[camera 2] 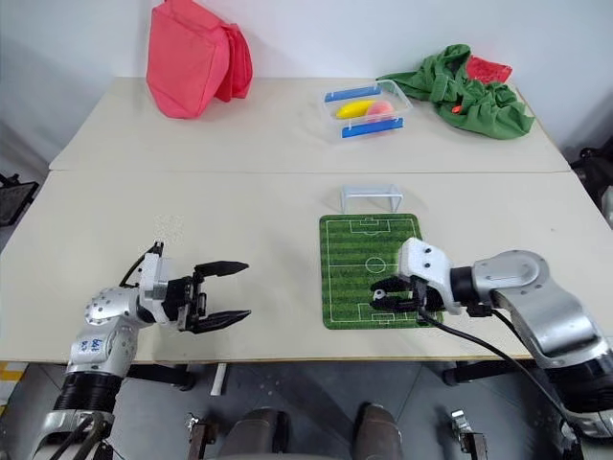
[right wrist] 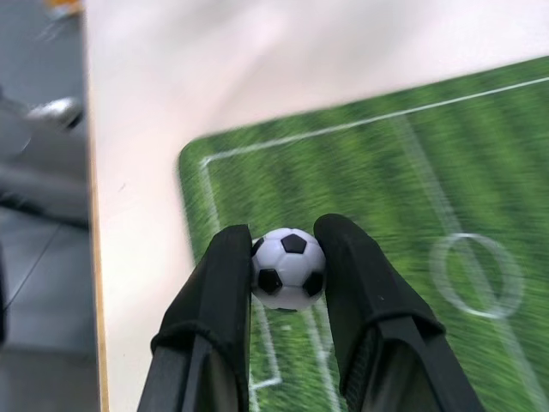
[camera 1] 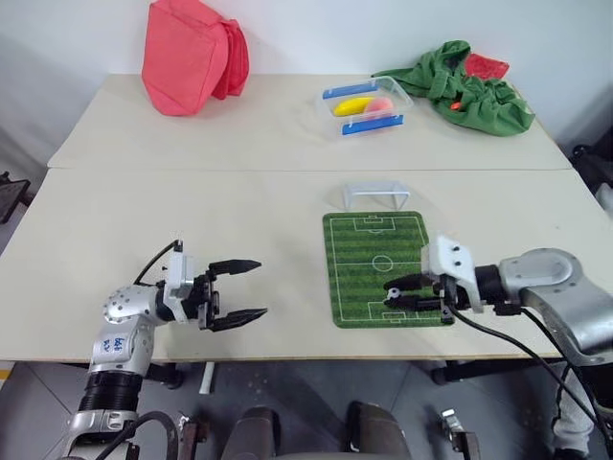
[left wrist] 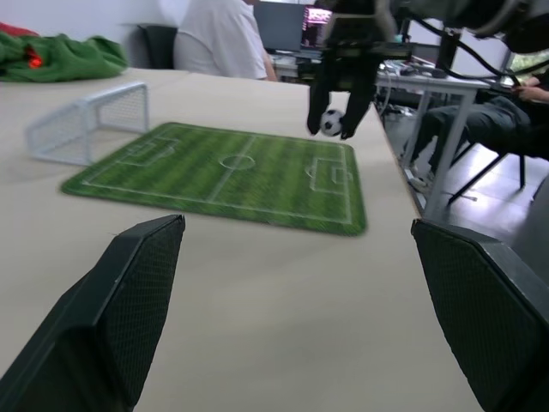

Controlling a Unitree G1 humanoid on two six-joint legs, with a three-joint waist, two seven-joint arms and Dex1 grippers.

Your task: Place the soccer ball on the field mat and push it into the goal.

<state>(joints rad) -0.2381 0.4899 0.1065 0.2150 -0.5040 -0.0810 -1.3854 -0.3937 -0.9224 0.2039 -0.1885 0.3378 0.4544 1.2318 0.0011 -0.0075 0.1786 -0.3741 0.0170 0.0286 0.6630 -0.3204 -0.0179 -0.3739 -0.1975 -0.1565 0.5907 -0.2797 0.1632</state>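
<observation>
The soccer ball (right wrist: 288, 268), tiny, white with black patches, is pinched between the two black fingers of my right gripper (camera 1: 395, 294). The gripper is shut on the ball and holds it just above the near end of the field mat (camera 1: 378, 251), by its near penalty box. The left wrist view shows the ball (left wrist: 332, 123) hanging clear of the mat (left wrist: 232, 167). The goal (camera 1: 374, 195), a low pale frame, stands at the mat's far end. My left gripper (camera 1: 251, 287) is open and empty over bare table to the left of the mat, pointing toward it.
At the table's far side lie a red bag (camera 1: 192, 56), a clear tub with blue handles (camera 1: 369, 107) and a green cloth heap (camera 1: 469, 86). The table's front edge (camera 1: 287, 359) is close to both grippers. A person (left wrist: 223, 39) sits beyond the table.
</observation>
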